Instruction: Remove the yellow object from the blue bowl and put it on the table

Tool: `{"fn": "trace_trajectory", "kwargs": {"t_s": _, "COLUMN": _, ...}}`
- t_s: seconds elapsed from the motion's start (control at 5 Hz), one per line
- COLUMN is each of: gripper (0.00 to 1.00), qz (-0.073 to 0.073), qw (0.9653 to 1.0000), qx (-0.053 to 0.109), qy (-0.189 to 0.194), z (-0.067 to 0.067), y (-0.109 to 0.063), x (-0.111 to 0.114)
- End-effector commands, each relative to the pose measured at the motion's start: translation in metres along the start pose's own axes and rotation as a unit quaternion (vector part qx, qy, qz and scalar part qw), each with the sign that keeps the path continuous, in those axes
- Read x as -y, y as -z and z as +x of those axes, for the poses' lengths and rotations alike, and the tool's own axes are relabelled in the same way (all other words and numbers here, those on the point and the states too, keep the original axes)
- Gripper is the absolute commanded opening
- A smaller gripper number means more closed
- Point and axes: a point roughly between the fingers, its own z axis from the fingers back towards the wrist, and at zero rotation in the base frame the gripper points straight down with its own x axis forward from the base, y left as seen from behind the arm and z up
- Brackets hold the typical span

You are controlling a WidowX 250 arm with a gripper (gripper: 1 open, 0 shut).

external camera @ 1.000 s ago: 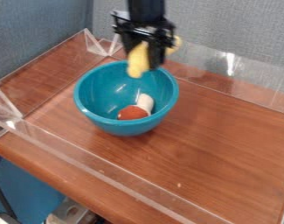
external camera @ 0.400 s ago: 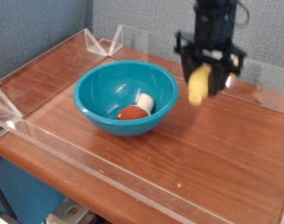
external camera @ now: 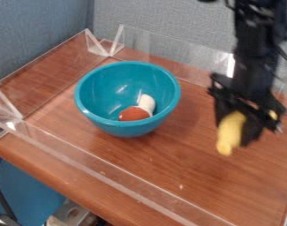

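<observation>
Wooden surface (external camera: 169, 159) fills the frame; at right the fingers (external camera: 241, 117) hold the banana (external camera: 231, 133), yellow, slightly blurred, its long axis nearly upright, lower end down-left.

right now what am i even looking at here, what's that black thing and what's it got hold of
The black thing is a robot arm hanging down from the top right; its gripper is a two-fingered claw pointing downward. There is one picture of this moment, taken from a camera in front of and above the table. The claw is closed on a small yellow object, shaped like a toy banana, and holds it out to the right of the blue bowl, low over the wood. The table is reddish-brown wood with low clear plastic walls around it. In the bowl lies a toy mushroom with a red-brown cap and a white stem.
</observation>
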Motion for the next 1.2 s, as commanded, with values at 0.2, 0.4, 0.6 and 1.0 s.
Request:
{"fn": "trace_trajectory", "kwargs": {"t_s": 0.2, "gripper": 0.00, "qz": -0.005, "qw": 0.9991, "qx": -0.017, "qy": 0.039, "z": 0.003, "y": 0.030, "x": -0.003}}
{"fn": "trace_trajectory", "kwargs": {"t_s": 0.4, "gripper": 0.00, "qz": -0.005, "qw": 0.9989, "qx": -0.033, "qy": 0.033, "z": 0.006, "y": 0.038, "x": -0.020}}
{"fn": "trace_trajectory", "kwargs": {"t_s": 0.6, "gripper": 0.00, "qz": -0.003, "qw": 0.9982, "qx": -0.044, "qy": 0.041, "z": 0.015, "y": 0.044, "x": -0.021}}
{"fn": "trace_trajectory", "kwargs": {"t_s": 1.0, "gripper": 0.00, "qz": -0.005, "qw": 0.9963, "qx": -0.055, "qy": 0.065, "z": 0.022, "y": 0.053, "x": -0.011}}
